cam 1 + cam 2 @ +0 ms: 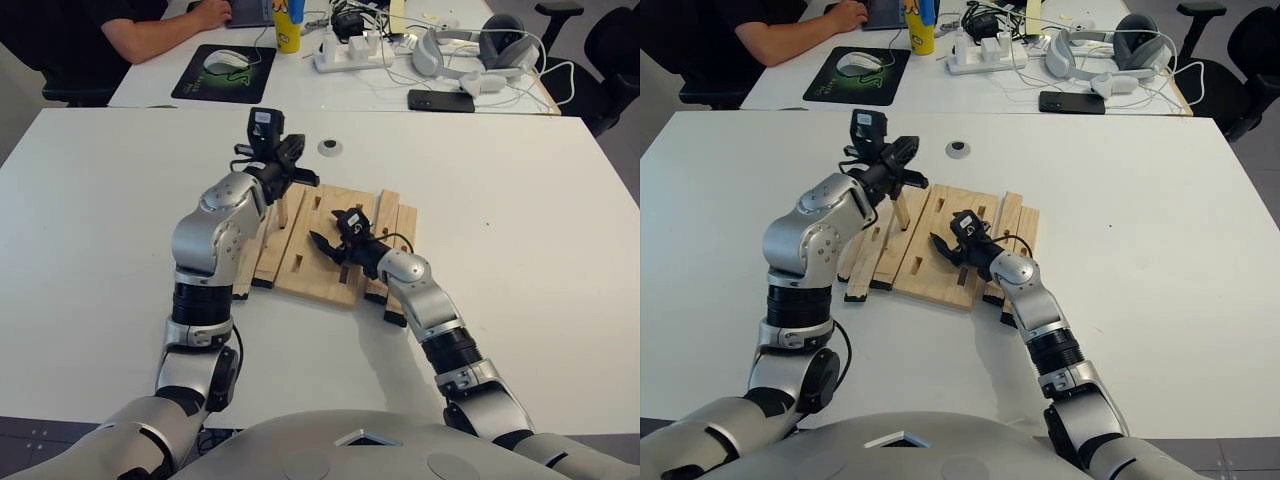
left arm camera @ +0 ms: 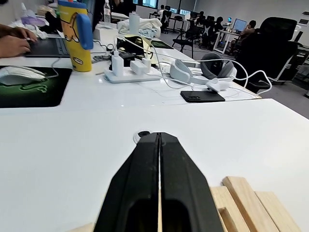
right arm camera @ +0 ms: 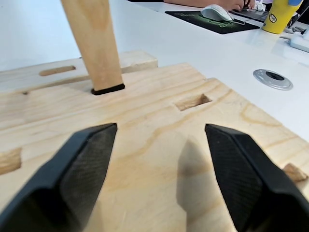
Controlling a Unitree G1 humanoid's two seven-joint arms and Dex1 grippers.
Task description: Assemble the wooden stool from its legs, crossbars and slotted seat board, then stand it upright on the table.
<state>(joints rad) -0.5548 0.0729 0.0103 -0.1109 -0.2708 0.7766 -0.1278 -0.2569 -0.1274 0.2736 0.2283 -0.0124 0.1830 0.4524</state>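
Now the seat board (image 1: 318, 268) lies flat near the middle of the white desk (image 1: 520, 250), with its slots turned upward. One leg (image 1: 283, 208) stands in a slot of the wooden bar just left of the board and leans a little. In the right wrist view its foot sits inside the slot, with a dark gap around it.

The left pincer (image 2: 159, 137) is closed: its two black fingers (image 2: 135, 183) meet in a thin seam. It is above the far left part of the board, and the leg stands below it. From the head views it does not seem to grip this leg.

The right pincer (image 3: 159, 130) is part open and holds nothing. It hangs low over the middle of the seat board, with one finger (image 3: 87, 164) on each side of bare wood. I cannot tell if the tips touch the board. An empty slot (image 3: 193, 101) lies just past it, and the standing leg is beyond its fingers, toward the other arm.

More wooden bars (image 1: 400, 222) lie flat beside the board on both sides, partly under its edges. A round grommet (image 1: 330, 147) is set in the desk beyond the board.
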